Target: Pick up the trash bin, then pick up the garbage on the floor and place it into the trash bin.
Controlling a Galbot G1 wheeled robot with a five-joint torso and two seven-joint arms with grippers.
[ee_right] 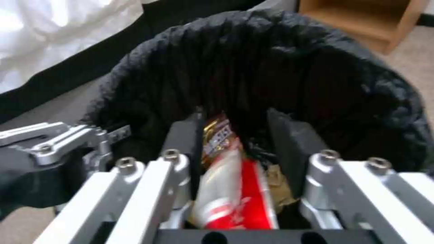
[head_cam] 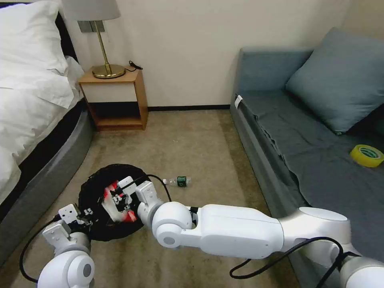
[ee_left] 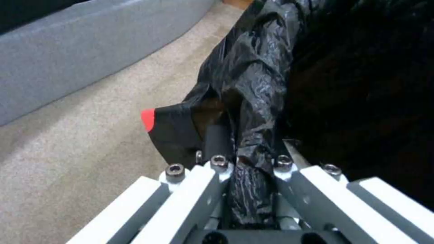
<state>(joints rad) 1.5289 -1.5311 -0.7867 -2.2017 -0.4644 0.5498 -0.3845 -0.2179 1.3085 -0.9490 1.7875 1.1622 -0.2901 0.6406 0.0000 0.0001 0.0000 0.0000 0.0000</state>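
Left gripper (head_cam: 89, 216) is down at the near rim of the trash bin (head_cam: 96, 188), and its jaws are clenched on the bin's black bag liner (ee_left: 253, 88), the crinkled plastic bunched right between them in the left wrist view. The bin sits low over the carpet (head_cam: 200, 144), beside the bed (head_cam: 36, 120). Right gripper (head_cam: 120, 200) reaches in over the bin's open mouth. Its jaws are spread apart now, and a red-and-white packet (ee_right: 230, 193) lies between them without being pinched, with a brown-gold snack wrapper (ee_right: 218, 135) just above it and a scrap of tan paper (ee_right: 276, 183) beside it, all inside the black liner. Out on the carpet, a small clear bottle (head_cam: 179, 181) with a green label lies on its side, just beyond the bin toward the sofa (head_cam: 288, 132).
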